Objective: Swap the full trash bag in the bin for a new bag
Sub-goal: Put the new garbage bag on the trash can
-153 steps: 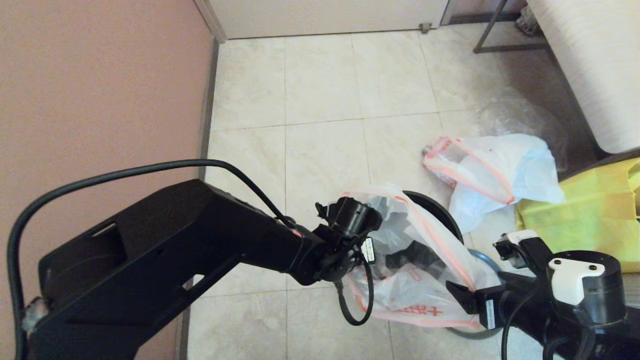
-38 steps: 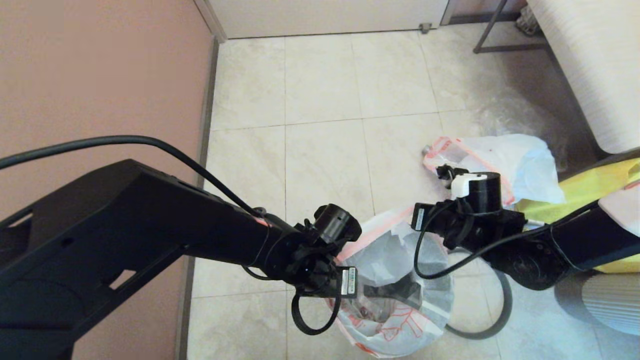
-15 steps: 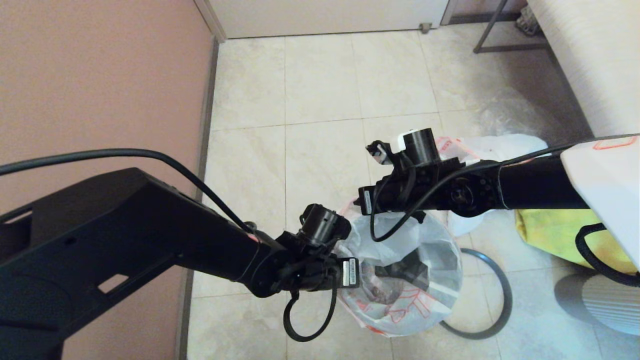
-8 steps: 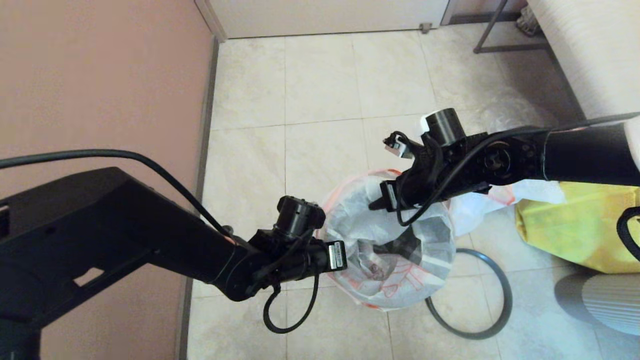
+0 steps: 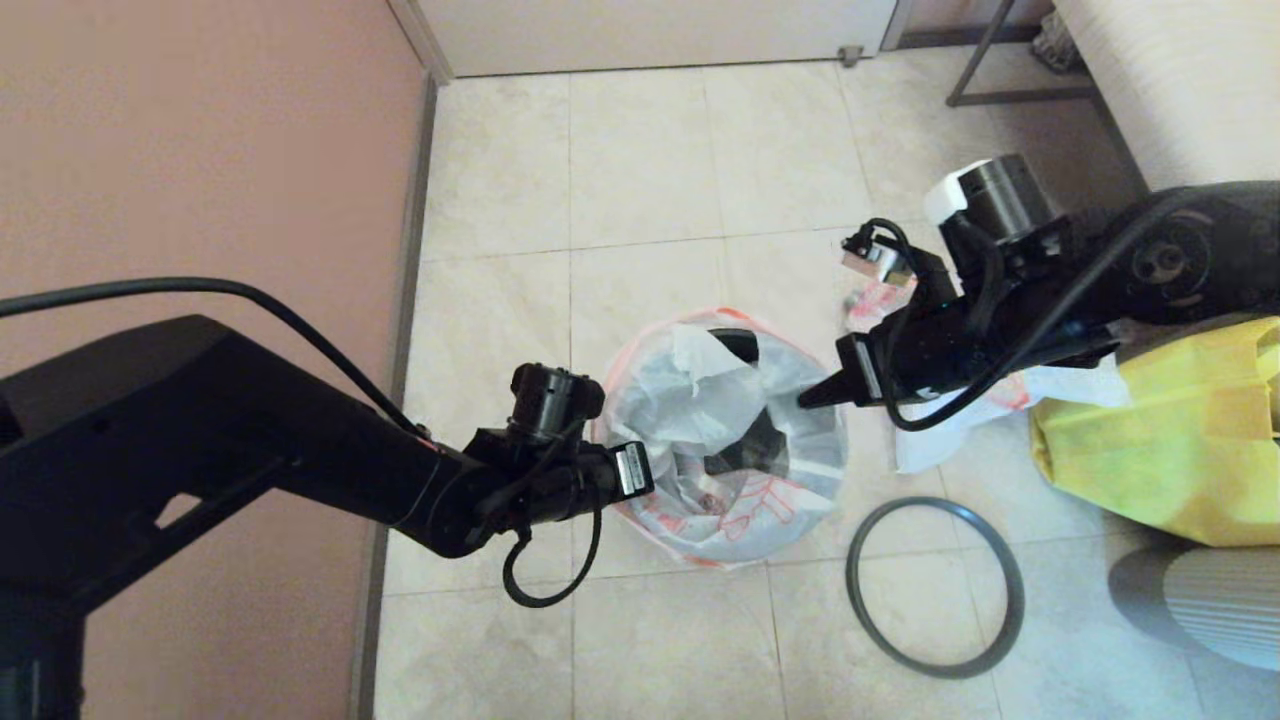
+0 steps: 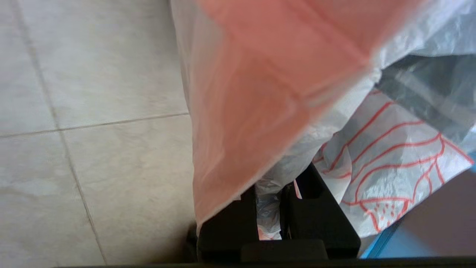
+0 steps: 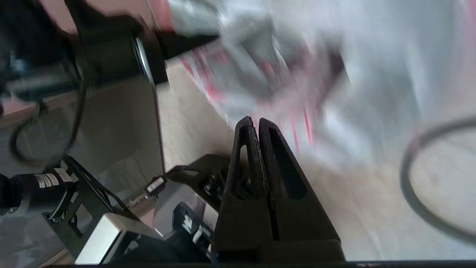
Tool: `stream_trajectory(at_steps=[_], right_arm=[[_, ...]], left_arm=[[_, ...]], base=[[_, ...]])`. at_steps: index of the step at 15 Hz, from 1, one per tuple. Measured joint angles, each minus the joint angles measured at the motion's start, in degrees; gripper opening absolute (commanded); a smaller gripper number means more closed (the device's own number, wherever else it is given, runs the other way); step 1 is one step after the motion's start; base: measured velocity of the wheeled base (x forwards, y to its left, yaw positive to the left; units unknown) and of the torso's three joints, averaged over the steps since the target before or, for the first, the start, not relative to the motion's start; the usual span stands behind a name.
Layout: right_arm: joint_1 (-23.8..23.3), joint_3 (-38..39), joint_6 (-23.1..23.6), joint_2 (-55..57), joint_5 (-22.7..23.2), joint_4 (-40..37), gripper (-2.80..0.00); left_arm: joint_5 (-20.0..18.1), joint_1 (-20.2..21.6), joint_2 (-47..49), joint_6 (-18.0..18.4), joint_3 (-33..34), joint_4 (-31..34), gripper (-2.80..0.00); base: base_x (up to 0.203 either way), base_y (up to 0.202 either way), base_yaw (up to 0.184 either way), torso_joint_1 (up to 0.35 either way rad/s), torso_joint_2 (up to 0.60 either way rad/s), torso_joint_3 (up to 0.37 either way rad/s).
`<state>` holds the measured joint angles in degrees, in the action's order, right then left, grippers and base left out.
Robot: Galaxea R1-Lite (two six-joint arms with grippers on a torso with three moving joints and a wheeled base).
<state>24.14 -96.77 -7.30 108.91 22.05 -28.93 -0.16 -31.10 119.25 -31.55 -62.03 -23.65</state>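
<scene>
The left jaws (image 5: 640,468), at centre frame in the head view, are clenched on the pink-orange hem of the new bag (image 5: 725,440); the left wrist view shows bag film (image 6: 267,208) pinched between the two black fingers (image 6: 230,223). The right jaws (image 5: 815,395), just right of centre, are pressed together with nothing between them, tip close to the bag's right rim; the right wrist view (image 7: 256,126) shows the fingers flat against each other.

The left arm (image 5: 200,440) fills the lower left of the frame, reaching right. The right arm (image 5: 1100,270) comes in from the right edge, above the middle. The tiled floor (image 5: 650,170) takes up the upper middle.

A yellow bag (image 5: 1170,440) lies at the right edge, under the right arm. The new bag stands at centre, its mouth open, with red line drawing on the film. The bin (image 5: 750,440) shows only as a dark patch inside that mouth. The full bag (image 5: 960,410) lies on the floor right of the new bag, mostly hidden by the right arm, touching the yellow bag. The grey hoop (image 5: 935,585) lies flat on the floor at lower right, just beside the new bag, apart from the bin.
</scene>
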Motion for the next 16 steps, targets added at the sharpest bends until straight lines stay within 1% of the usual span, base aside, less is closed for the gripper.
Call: stream_trajectory(at_steps=[2,4,5,6,8,10,12,15,16], right_arm=[[-1.23,1.62,-0.25,-2.16,-1.47,-0.37,-2.80],[-1.90,2.62,-2.60,-4.03,-3.99,-1.68,-2.80],[-1.98,2.95,-3.02,-4.71,-5.78,-3.08,-2.80],[-2.09,3.13,-3.16,-5.30,-7.93,-4.24,-2.80],[-2.12,3.62,-3.30,-6.25,-10.69,-5.89,-2.80],[-2.12,4.04,-3.36,-7.19,-11.93,-7.89,-2.80],[-2.56,4.41,-3.36,-7.82,-13.13,-9.64,-2.80],[-2.91,5.67,-3.36,-8.74,-13.32,-9.83,-2.80],[-2.97,6.10,-3.36,-9.04,-13.34,-9.82,-2.80]], left_arm=[[-0.13,1.33,1.24,-1.01,-1.09,-0.07,-2.80],[-0.17,2.68,2.25,-3.12,-2.25,0.39,-2.80],[-0.20,2.85,2.60,-3.29,-2.49,0.74,-2.80],[-0.20,2.96,2.86,-3.31,-2.66,1.08,0.00],[-0.30,3.12,3.16,-3.28,-2.77,1.41,0.00],[-0.24,2.94,2.37,-3.29,-2.87,2.31,0.00],[-1.35,2.18,0.71,-3.89,-3.54,7.20,0.00],[-2.20,0.25,-2.78,-6.53,-5.86,16.81,0.00],[-2.23,-0.20,-4.11,-6.78,-6.37,18.21,0.00]], base=[[0.000,0.000,0.000,0.000,0.00,0.000],[0.000,0.000,0.000,0.000,0.00,0.000],[0.000,0.000,0.000,0.000,0.00,0.000],[0.000,0.000,0.000,0.000,0.00,0.000],[0.000,0.000,0.000,0.000,0.00,0.000],[0.000,0.000,0.000,0.000,0.00,0.000],[0.000,0.000,0.000,0.000,0.00,0.000],[0.000,0.000,0.000,0.000,0.00,0.000],[0.000,0.000,0.000,0.000,0.00,0.000]])
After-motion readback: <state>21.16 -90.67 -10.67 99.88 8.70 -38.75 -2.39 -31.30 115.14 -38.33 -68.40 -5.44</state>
